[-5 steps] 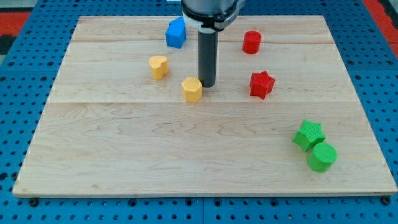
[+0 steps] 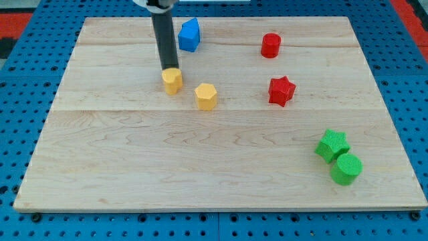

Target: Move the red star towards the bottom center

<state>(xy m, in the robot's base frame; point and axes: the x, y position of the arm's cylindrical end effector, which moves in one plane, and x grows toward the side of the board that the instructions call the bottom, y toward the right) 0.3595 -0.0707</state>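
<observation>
The red star point(image 2: 281, 91) lies on the wooden board point(image 2: 200, 161), right of centre in the upper half. My tip point(image 2: 169, 69) is far to the star's left, at the top edge of a yellow heart-shaped block point(image 2: 172, 81) and seems to touch it. A yellow hexagonal block point(image 2: 206, 96) sits between the heart and the star.
A red cylinder point(image 2: 270, 45) stands above the red star. A blue block point(image 2: 189, 35) is near the top, right of the rod. A green star point(image 2: 332, 145) and a green cylinder point(image 2: 346, 169) sit close together at the lower right.
My tip has moved left and slightly up, from beside the yellow hexagon to the yellow heart's top edge. The heart has moved slightly down in the picture; no other block has visibly moved.
</observation>
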